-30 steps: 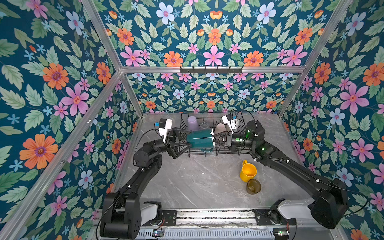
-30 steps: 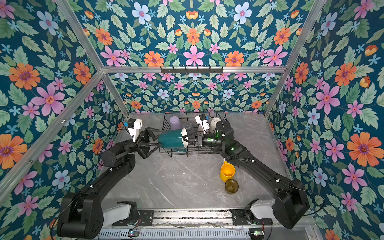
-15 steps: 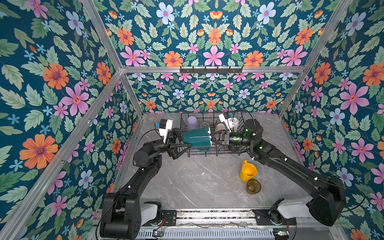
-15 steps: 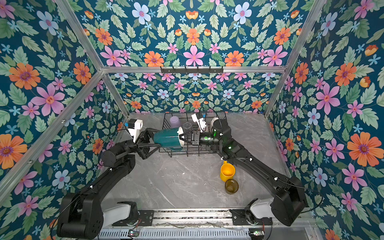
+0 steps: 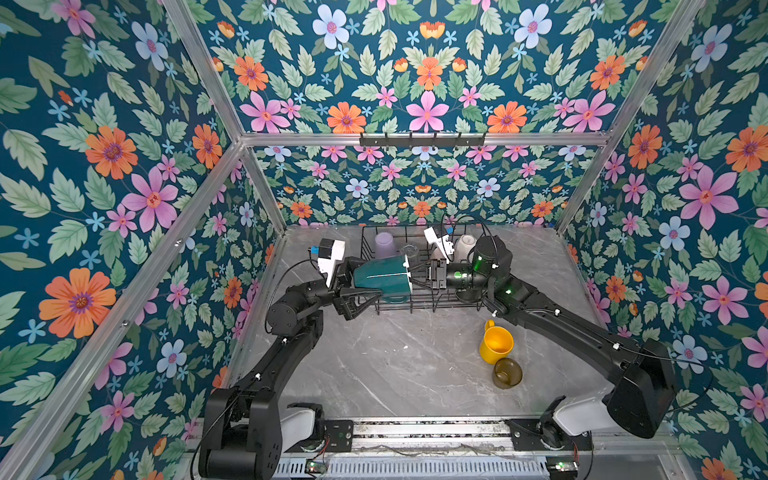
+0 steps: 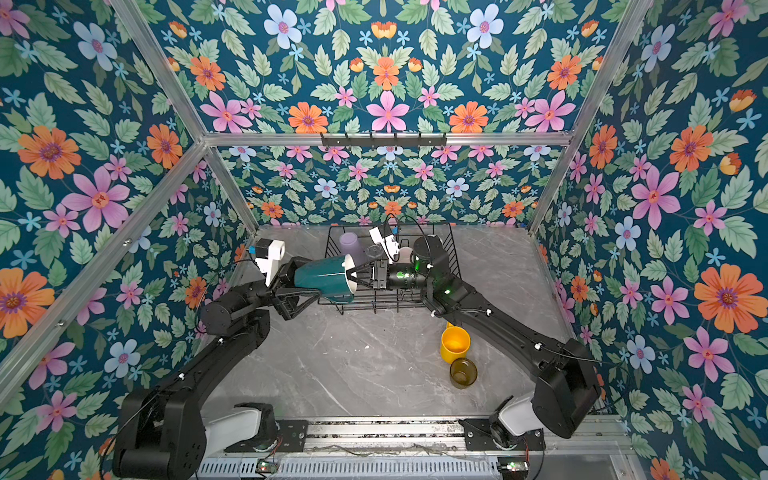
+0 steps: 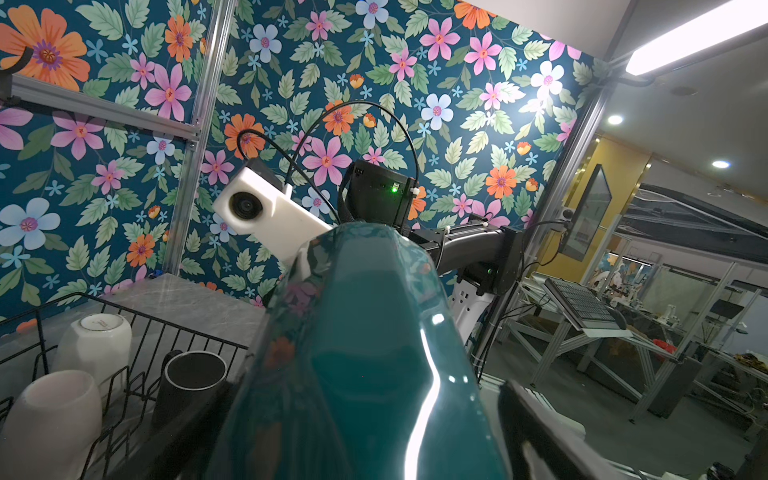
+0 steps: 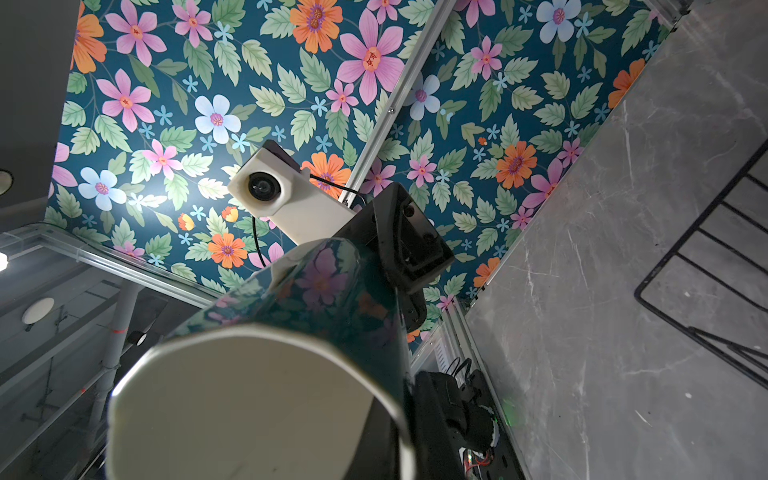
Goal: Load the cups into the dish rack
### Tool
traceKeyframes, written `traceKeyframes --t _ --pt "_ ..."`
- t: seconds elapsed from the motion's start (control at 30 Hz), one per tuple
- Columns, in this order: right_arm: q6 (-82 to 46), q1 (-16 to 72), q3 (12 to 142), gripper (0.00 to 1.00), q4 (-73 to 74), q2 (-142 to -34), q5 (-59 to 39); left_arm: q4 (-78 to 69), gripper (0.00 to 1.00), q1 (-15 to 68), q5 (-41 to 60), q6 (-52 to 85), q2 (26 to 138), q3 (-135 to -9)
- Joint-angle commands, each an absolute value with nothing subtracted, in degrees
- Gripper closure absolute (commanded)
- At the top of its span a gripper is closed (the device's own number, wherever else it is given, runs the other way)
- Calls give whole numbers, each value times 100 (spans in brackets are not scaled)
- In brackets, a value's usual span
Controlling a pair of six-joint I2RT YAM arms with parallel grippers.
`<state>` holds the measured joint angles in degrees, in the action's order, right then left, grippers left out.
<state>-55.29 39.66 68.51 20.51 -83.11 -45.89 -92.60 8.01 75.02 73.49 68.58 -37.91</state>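
Grey marbled tabletop (image 5: 395, 365), floral-papered walls (image 5: 124, 208): glossy dark green cream-lined mug (image 5: 380, 276), on its side aloft over the left end of the black wire dish rack (image 5: 432, 305), has shifted leftward since a second ago, carried by the right gripper (image 6: 358, 273) pinched shut on its rim into the left gripper (image 5: 361, 280), whose jaws stand wide about its base. Judged a handover under way, mug not yet racked; smooth yellow mug (image 5: 496, 343) and translucent amber glass (image 5: 507, 372) wait upright on the tabletop.
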Motion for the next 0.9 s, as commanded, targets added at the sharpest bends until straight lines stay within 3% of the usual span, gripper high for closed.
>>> traceKeyframes --t 0.0,0.5,0.63,0.77,0.87 --pt "-5700 4004 6939 100 2786 -8353 -4641 -9457 2 817 7553 7356 6820 -3797" --pt "-5747 4063 7023 100 2799 -8526 -4711 -9461 14 844 7629 7383 6794 -3831" --pt "-5760 4065 7014 100 2754 -8517 -4737 -9470 13 844 7625 7387 6794 -3831" --pt "-5791 4061 6972 100 2726 -8508 -4754 -9475 3 844 7611 7385 6781 -3824" --pt "-5827 4068 6961 100 2725 -8508 -4771 -9475 3 844 7603 7374 6776 -3816"
